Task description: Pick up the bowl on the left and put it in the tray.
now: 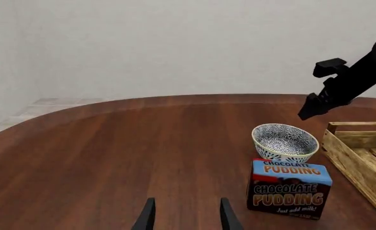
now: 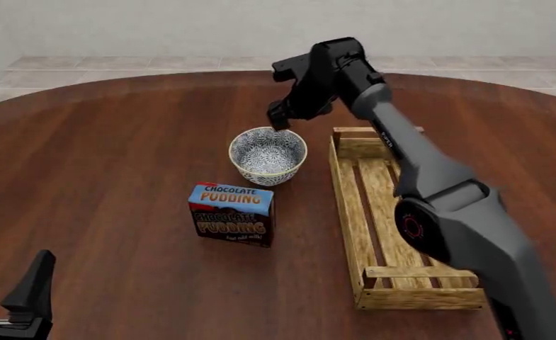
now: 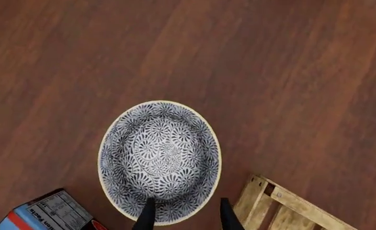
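We log a blue-brown carton (image 2: 232,213) lettered "CHOCOLATE PUDDING", beside a blue-and-white floral ceramic bowl (image 2: 268,154) resting on brown wooden table (image 2: 117,163) left of the light-wood slatted tray (image 2: 391,219), right gripper (image 3: 183,213) spread above its rim

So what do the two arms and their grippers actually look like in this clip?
The right arm has smooth grey rounded links, a red ring mark on one joint housing, and a black wrist and right gripper. The left gripper shows thin, black, tapering fingers. No cables are visible.
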Robot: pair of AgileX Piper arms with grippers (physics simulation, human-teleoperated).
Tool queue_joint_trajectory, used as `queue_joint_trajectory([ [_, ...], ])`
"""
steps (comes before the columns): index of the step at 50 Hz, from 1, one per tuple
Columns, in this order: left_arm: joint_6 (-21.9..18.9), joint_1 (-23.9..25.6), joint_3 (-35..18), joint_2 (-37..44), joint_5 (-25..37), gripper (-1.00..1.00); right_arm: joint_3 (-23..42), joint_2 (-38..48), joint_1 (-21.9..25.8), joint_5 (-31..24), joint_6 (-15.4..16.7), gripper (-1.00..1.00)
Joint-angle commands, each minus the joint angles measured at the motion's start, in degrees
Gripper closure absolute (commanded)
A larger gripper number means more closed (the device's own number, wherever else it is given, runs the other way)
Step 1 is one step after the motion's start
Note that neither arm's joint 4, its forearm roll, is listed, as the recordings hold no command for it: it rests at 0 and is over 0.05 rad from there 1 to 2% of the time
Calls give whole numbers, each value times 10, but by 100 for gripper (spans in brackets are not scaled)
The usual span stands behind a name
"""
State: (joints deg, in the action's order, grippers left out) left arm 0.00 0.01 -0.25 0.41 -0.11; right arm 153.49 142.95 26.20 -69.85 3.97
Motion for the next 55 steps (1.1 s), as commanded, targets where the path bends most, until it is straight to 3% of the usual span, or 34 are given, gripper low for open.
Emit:
queue_joint_trajectory([
  [1, 0, 0, 0, 0, 0, -100, 14, 26, 16, 0, -29, -100],
  [9, 0, 0, 0, 0, 0, -100, 33, 48, 31, 0, -53, -100],
  [18, 0, 0, 0, 0, 0, -100, 47, 64, 21, 0, -57, -100],
  [27, 0, 0, 0, 0, 0, -100, 56, 72, -1, 1, -48, -100],
  [33, 0, 0, 0, 0, 0, -100, 52, 65, -21, 0, -22, -100],
  [40, 0, 0, 0, 0, 0, -100, 44, 52, -23, 0, -20, -100],
  [55, 0, 0, 0, 0, 0, -100, 52, 81, -15, 0, -56, -100],
])
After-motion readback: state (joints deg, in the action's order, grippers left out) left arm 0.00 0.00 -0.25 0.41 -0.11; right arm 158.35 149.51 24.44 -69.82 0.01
